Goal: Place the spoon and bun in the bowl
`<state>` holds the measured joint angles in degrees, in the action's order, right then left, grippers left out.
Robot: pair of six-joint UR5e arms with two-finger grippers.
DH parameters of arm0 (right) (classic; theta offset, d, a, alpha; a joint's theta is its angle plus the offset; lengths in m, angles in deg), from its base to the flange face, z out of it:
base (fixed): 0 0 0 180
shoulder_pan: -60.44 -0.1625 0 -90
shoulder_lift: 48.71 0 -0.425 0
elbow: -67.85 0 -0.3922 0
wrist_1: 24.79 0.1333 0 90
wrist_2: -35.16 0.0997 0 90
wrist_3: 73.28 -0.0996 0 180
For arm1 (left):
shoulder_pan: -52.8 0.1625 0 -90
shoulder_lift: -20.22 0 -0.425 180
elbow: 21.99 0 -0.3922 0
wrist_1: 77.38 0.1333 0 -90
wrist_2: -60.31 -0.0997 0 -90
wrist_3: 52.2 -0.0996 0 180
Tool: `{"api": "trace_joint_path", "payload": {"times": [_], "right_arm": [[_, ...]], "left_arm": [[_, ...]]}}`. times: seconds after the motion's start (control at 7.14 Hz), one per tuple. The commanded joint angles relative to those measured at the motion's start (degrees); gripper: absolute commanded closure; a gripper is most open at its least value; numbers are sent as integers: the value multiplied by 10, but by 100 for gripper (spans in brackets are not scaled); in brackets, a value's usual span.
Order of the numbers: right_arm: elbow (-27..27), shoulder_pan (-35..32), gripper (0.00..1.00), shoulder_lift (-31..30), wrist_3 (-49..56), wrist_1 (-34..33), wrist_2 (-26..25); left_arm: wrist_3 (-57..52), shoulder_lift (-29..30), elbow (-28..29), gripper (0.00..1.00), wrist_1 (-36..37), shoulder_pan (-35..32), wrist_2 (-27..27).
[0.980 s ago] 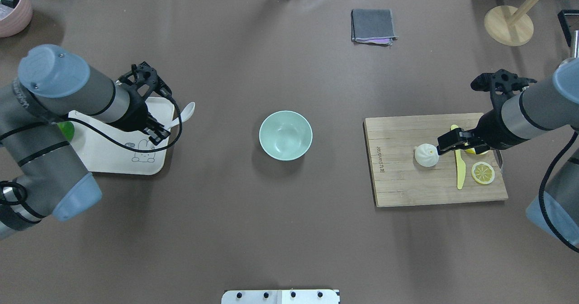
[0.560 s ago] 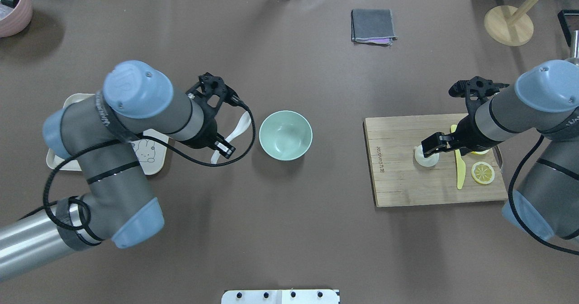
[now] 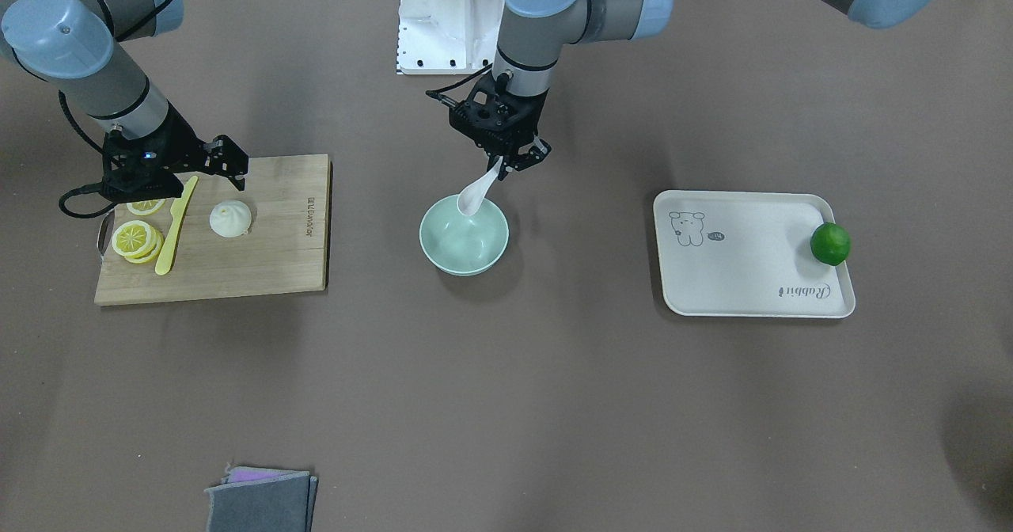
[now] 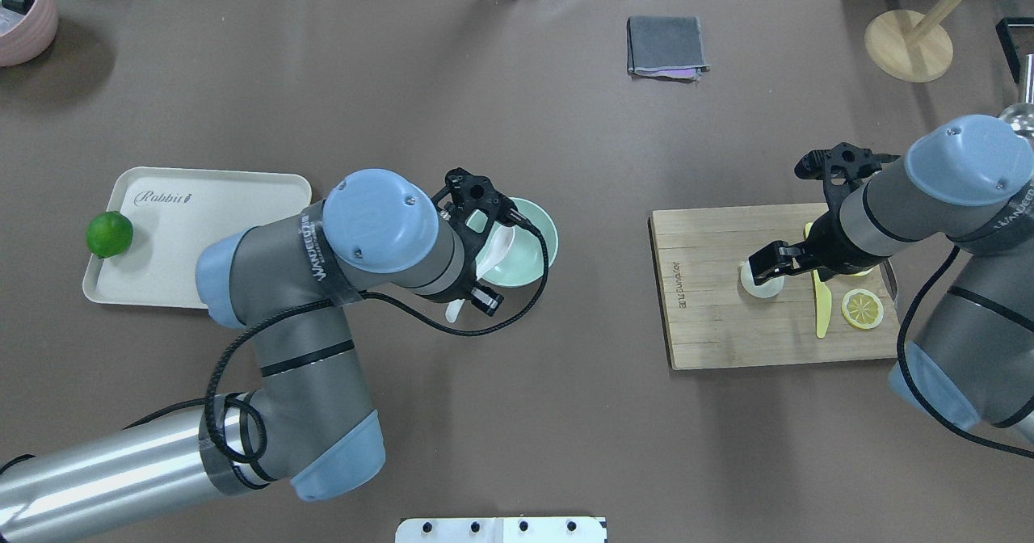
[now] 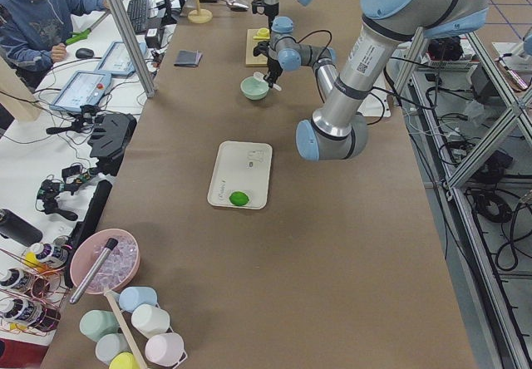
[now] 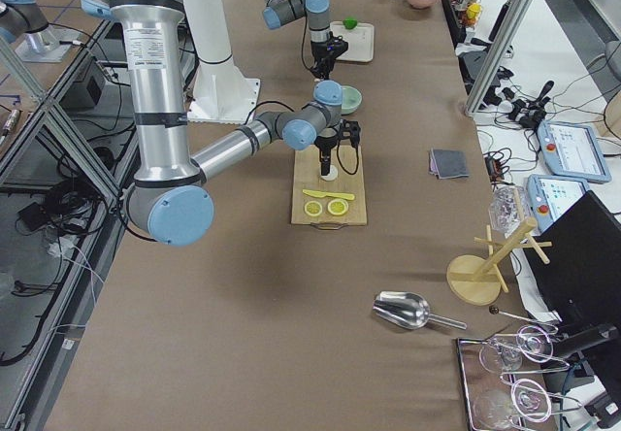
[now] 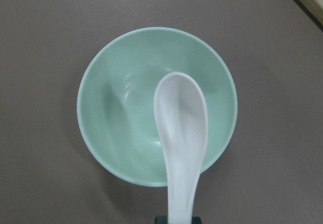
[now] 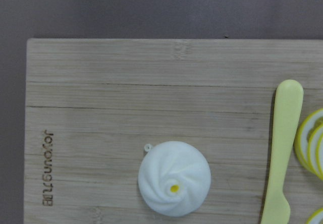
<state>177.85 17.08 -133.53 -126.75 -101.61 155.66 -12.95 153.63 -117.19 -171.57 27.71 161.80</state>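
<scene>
Left fingers (image 3: 529,157) pinch spoon (image 3: 475,191) over bowl (image 3: 464,267), right fingers (image 3: 231,165) gape above bun (image 3: 230,219); released high, the spoon could bounce out.

Spoon (image 7: 180,133): glossy white, smooth, glazed look.
Bowl (image 7: 111,108): smooth pale mint, soft sheen, plain sides.
Bun (image 8: 174,177): matt white, pleated top.
Cutting board (image 8: 101,108): wood strips, visible grain, matt.
Knife (image 8: 282,143): smooth yellow plastic.
Tray (image 3: 752,279): cream, smooth, matt, plastic by its look.
Worktop (image 4: 517,430): even matt brown covering.
Cloth (image 4: 664,44): grey fabric, folded.
Lime (image 3: 830,244): green, slight shine.
</scene>
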Motion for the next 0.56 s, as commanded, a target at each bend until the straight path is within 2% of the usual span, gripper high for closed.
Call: {"api": "trace_joint_path", "payload": {"times": [0.0, 0.14, 0.28, 0.42], "right_arm": [[-4, 0, 0, 0, 0, 0, -1], [-6, 1, 0, 0, 0, 0, -1], [-12, 6, 0, 1, 0, 1, -4], [-15, 13, 0, 4, 0, 0, -12]], "left_arm": [[0, 11, 20, 100, -4, 1, -20], [1, 11, 24, 54, -6, 1, -24], [2, 13, 22, 15, -6, 1, -24], [4, 13, 14, 3, -6, 0, -25]]}}
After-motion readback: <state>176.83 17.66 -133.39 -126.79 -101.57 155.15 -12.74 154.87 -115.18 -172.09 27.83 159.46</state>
